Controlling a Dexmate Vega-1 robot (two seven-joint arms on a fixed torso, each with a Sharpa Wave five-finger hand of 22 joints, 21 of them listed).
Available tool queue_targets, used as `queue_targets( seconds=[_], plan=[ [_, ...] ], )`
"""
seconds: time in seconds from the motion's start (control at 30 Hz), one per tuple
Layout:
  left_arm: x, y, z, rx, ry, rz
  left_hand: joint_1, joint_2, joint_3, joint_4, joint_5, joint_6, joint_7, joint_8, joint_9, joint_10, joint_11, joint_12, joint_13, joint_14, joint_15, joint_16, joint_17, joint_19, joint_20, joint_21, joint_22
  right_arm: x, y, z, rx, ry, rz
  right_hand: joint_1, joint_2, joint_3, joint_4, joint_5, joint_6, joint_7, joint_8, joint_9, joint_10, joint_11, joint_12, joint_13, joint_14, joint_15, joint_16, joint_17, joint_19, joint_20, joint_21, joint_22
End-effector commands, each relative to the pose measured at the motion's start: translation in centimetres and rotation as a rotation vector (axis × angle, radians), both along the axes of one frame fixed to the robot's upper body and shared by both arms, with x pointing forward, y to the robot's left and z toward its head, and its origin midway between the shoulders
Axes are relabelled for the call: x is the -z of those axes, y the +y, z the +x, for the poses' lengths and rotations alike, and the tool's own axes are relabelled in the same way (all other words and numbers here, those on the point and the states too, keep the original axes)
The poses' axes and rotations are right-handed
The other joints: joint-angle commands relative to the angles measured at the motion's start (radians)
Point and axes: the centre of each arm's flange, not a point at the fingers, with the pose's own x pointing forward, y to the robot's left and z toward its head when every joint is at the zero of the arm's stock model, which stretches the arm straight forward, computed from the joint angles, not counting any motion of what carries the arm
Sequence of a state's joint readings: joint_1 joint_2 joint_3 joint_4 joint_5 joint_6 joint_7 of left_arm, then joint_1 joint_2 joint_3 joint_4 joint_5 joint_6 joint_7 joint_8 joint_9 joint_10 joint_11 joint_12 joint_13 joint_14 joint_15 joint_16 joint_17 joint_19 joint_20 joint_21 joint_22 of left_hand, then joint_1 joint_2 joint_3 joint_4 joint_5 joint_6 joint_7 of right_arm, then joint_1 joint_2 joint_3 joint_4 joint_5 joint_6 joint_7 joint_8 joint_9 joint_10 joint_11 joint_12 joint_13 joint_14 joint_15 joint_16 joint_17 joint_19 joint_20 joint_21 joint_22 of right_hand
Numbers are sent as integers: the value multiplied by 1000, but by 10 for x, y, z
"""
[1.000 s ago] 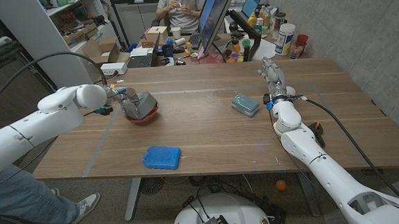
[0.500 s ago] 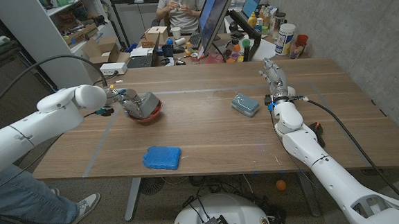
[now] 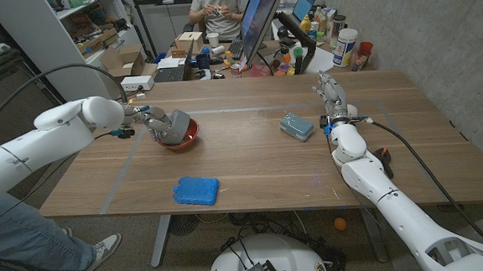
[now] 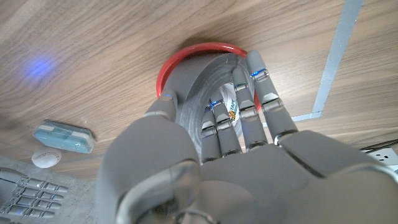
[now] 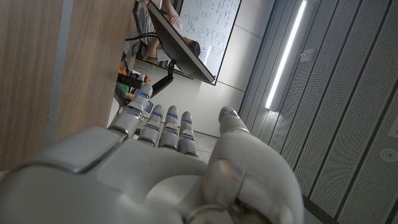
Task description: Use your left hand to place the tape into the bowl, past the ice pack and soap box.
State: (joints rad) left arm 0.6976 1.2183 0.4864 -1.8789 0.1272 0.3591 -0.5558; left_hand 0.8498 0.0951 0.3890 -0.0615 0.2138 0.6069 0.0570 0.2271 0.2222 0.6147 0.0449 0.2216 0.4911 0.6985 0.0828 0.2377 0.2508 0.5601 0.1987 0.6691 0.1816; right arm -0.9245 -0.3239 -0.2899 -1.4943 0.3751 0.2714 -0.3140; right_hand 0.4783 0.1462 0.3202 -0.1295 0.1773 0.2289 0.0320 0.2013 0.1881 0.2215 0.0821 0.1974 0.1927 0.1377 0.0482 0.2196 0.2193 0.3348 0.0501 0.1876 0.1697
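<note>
The robot's left hand (image 3: pixel 163 123) is holding a grey roll of tape (image 4: pixel 208 87) in the round red bowl (image 3: pixel 188 137) on the wooden worktop (image 3: pixel 252 164), fingers (image 4: pixel 249 99) wrapped through and around the roll. The tape is down inside the bowl, seemingly already resting in it. A clean release probably calls for spreading the fingers and lifting straight up so the bowl is not dragged. The bowl seems to be carrying nothing else. The blue ice pack (image 3: pixel 197 189) and pale teal soap box (image 3: pixel 296 126) are lying well apart from it. The right hand (image 3: pixel 332 96) is waiting with straight fingers, holding nothing.
</note>
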Motion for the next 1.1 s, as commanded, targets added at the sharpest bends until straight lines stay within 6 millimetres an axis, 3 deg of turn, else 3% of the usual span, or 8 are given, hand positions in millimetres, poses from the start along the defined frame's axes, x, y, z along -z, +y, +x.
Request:
queue_targets(
  seconds=[0.03, 0.27, 0.73, 1.1],
  plan=[
    [-9, -2, -9, 27, 5, -14, -8, 1, 2, 7, 0, -3, -2, 0, 4, -10, 4, -3, 2, 5, 9, -1, 2, 8, 7, 0, 2, 0, 2, -2, -7, -7, 2, -4, -3, -5, 0, 3, 4, -2, -2, 4, 8, -4, 3, 3, 8, -3, 7, 3, 3, 1, 7, 2],
    [-16, -3, -14, 40, -8, -16, -15, -1, 0, 7, -1, -6, 3, -3, 4, -20, 11, -5, 2, 5, 15, -3, -1, 12, 9, -1, 2, 1, 1, -1, -9, -3, 2, -3, -3, -5, 0, 3, 4, -3, -2, 4, 7, -5, 3, 3, 8, -4, 7, 3, 3, 2, 7, 2],
    [-27, -4, -17, 46, -6, -21, -92, -39, -38, 22, -18, -60, 15, -27, 2, -80, 45, -17, -1, -29, 48, -19, -9, 8, 16, -18, 2, 4, 0, -2, -7, 0, 4, -3, -2, -5, 0, 3, 6, -9, -2, 5, 11, -10, 4, 3, 9, 1, 7, 3, 5, 8, 8, 2],
    [-40, -1, -31, 69, -51, -66, -111, -39, -45, 29, -21, -71, 23, -29, 1, -95, 52, -19, -3, -34, 56, -20, -9, 5, 17, -23, 2, 3, -1, -2, -5, -4, 3, -3, -3, -6, 0, 3, 8, -9, -1, 5, 11, -7, 4, 3, 9, 0, 7, 3, 7, 8, 8, 2]
  ],
)
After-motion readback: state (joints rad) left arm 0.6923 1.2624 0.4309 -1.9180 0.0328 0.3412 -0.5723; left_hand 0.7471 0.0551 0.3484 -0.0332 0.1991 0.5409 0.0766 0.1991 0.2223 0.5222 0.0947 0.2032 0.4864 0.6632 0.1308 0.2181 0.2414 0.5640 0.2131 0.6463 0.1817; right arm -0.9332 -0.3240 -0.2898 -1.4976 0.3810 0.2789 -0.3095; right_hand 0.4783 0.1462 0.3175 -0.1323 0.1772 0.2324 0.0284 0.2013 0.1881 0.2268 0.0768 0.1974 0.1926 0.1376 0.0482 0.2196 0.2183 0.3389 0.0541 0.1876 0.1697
